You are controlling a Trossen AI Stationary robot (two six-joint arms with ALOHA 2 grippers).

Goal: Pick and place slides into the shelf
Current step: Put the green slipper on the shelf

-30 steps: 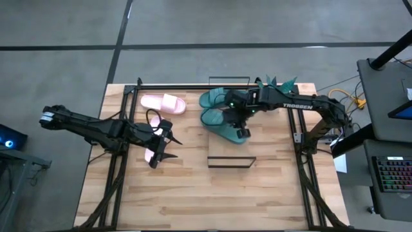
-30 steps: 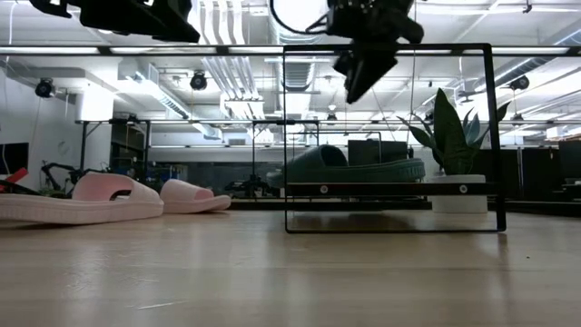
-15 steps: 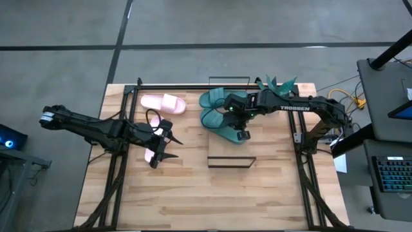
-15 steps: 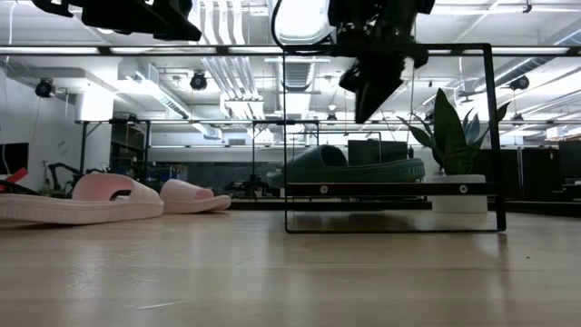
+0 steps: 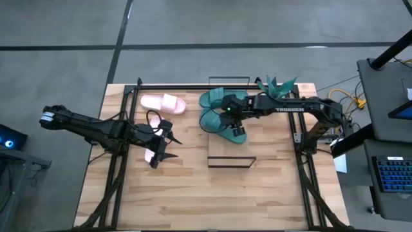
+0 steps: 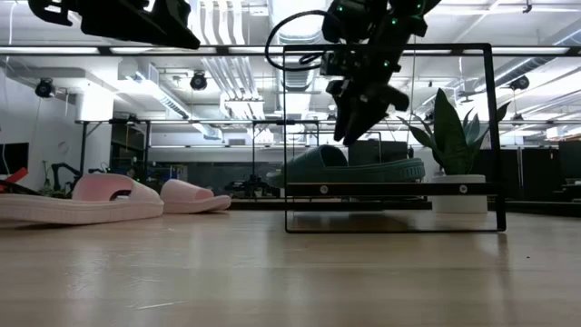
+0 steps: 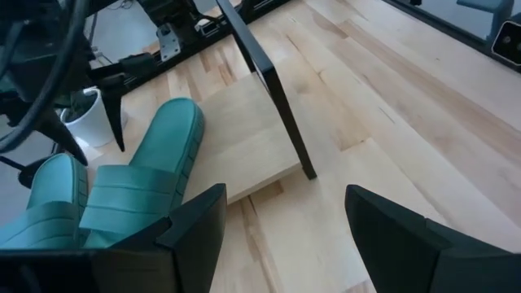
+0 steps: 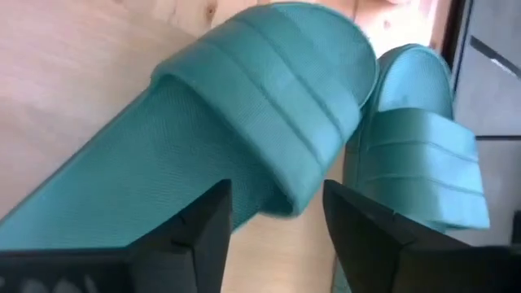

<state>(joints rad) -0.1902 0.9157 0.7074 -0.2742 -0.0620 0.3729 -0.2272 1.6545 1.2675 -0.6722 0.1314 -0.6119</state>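
On the left side of the butcher-block wooden tabletop (image 5: 193,193), the left gripper (image 5: 162,147) hangs above the boards with its two dark fingers spread wide and nothing between them. Directly under it lies a pale pink foam slide sandal (image 5: 152,153), mostly hidden from above by the gripper; the low view shows this sandal (image 6: 77,202) resting flat on the table. A second pale pink foam slide (image 5: 163,103) lies farther toward the back edge, well apart from the first and to the left of the shelf.

Near the middle stands the shelf (image 5: 232,158), a low rack with a thin black wire frame and a light wood plank; in the low view its frame (image 6: 495,136) rises as a tall rectangle. Two teal green rubbery slides lie side by side on the plank, touching each other: one (image 5: 211,98) toward the back, the other (image 5: 222,126) just in front of it and angled.

The right gripper (image 5: 235,129) hovers over the nearer teal slide. In the right wrist view its fingers (image 8: 203,228) stand apart on either side of the strap, opened and not clamping it. To the right, behind the shelf, a green-leaved potted plant (image 6: 449,136) sits in a white pot.
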